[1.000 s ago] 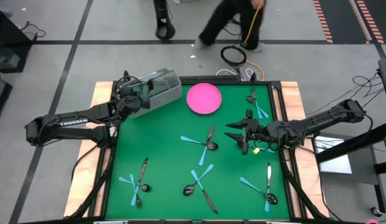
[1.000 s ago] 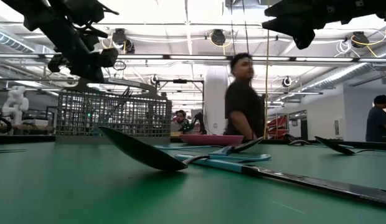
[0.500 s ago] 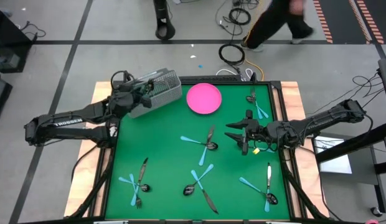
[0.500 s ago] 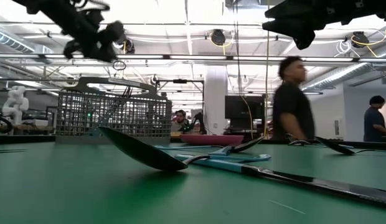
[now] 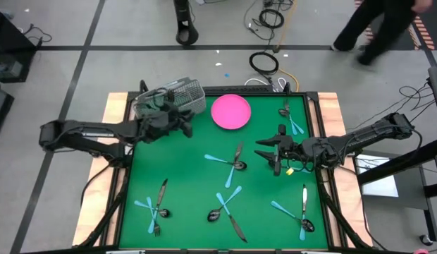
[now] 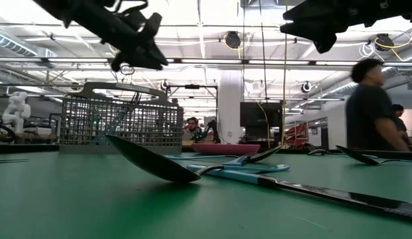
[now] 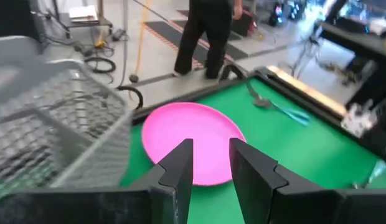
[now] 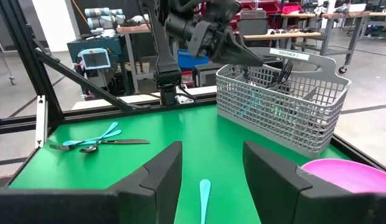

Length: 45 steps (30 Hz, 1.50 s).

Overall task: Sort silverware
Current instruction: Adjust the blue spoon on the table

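The silverware lies in small crossed clusters on the green mat: at the centre (image 5: 232,161), near left (image 5: 156,206), near middle (image 5: 225,204), near right (image 5: 303,212) and far right (image 5: 289,116). Some pieces stand in the grey wire basket (image 5: 169,99), which the right wrist view shows with dark heads up and blue handles down inside. My left gripper (image 5: 185,125) hangs open and empty above the mat, just off the basket's near right corner and facing the pink plate (image 7: 193,143). My right gripper (image 5: 269,156) waits open and empty, right of the centre cluster.
The pink plate (image 5: 230,111) sits at the far middle, right of the basket. A blue handle (image 8: 204,199) lies on the mat below my right gripper's fingers. A person (image 6: 372,106) walks beyond the table's far edge. Wooden borders (image 5: 330,106) frame the mat.
My left gripper has come away from above the basket, going toward the table's right and near edges. It has tipped up from pointing downward to nearly level. The person behind the table has walked off to the right.
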Motion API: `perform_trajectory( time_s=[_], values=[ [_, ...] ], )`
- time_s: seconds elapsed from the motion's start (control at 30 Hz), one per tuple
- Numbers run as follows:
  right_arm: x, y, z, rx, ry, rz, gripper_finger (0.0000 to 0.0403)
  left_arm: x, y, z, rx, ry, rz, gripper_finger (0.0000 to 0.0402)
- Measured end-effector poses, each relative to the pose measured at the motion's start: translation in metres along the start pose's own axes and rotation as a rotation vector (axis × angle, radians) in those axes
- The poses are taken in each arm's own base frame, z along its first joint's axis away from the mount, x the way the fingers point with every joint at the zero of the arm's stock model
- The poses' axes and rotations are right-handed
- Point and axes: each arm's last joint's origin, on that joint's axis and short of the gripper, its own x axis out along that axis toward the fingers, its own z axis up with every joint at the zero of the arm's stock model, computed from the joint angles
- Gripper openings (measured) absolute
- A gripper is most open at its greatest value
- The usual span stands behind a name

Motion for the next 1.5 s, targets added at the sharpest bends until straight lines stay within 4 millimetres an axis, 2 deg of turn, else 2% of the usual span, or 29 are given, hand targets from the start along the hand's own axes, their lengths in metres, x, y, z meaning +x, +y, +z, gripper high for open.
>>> perform_trajectory(
  time_s=[0.23, 0.4, 0.57, 0.7, 0.83, 0.97, 1.1, 1.27, 1.37, 1.5],
  values=[
    [0.0, -0.001, -0.003, -0.004, 0.025, -0.013, 0.016, 0.019, -0.042, 0.007, 0.131, 0.034, -0.066, 0.0105],
    [0.0, -0.004, -0.007, -0.004, 0.054, -0.111, 0.016, 0.032, -0.067, 0.011, 0.195, 0.088, -0.173, 0.0105],
    [-0.002, -0.009, -0.014, -0.026, 0.107, -0.227, 0.016, 0.042, -0.087, -0.005, 0.224, 0.177, -0.306, 0.0105],
    [-0.003, -0.011, -0.018, -0.023, 0.133, -0.268, 0.016, 0.042, -0.1, -0.025, 0.248, 0.231, -0.314, 0.0105],
    [-0.005, -0.017, -0.021, 0.058, 0.164, -0.306, 0.016, 0.036, -0.109, -0.033, 0.262, 0.234, -0.311, 0.0105],
    [-0.008, -0.036, -0.02, 0.138, 0.213, -0.425, 0.016, 0.031, -0.112, -0.034, 0.29, 0.211, -0.283, 0.0105],
    [-0.012, -0.065, 0.005, 0.173, 0.279, -0.624, 0.016, 0.035, -0.106, -0.029, 0.332, 0.196, -0.268, 0.0105],
    [-0.021, -0.099, 0.035, 0.171, 0.493, -0.82, 0.016, 0.044, -0.094, -0.02, 0.38, 0.18, -0.254, 0.0105],
    [-0.028, -0.121, 0.036, 0.224, 0.655, -0.929, 0.016, 0.049, -0.087, -0.017, 0.417, 0.186, -0.244, 0.0105],
    [-0.025, -0.15, 0.026, 0.36, 0.765, -0.916, 0.016, 0.053, -0.082, -0.01, 0.401, 0.161, -0.255, 0.0105]
  ],
)
